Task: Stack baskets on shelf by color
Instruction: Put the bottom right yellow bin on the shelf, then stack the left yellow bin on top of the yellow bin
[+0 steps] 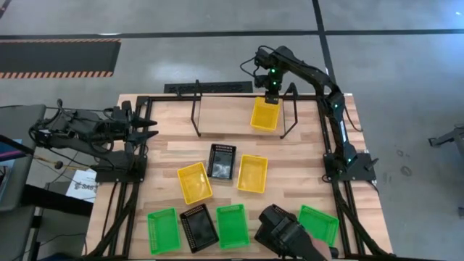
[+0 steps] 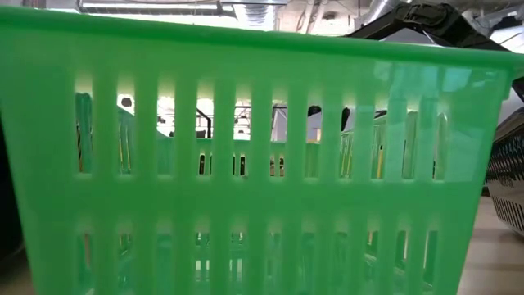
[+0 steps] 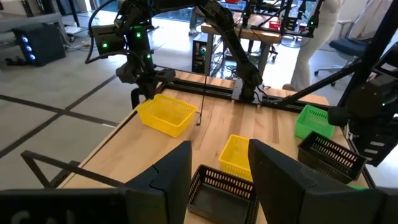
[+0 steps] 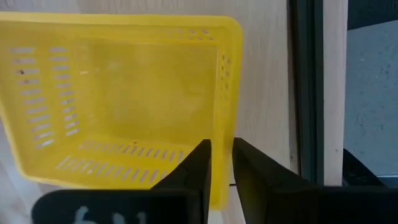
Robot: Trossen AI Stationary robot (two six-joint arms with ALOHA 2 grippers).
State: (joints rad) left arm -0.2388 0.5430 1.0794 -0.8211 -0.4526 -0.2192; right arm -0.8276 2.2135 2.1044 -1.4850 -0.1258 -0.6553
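R fingers (image 4: 221,163) astride yellow basket (image 4: 124,99) rim (ajar)

Around my wooden table (image 1: 304,145) lies a grey concrete floor (image 1: 406,65) crossed by dark lines, with an orange-and-black hazard strip (image 1: 58,72) beside a dark mat (image 1: 58,54). Beyond stand a cluttered workbench (image 3: 267,28), a blue office chair (image 3: 351,46) and a person's pale trousers (image 3: 311,43).
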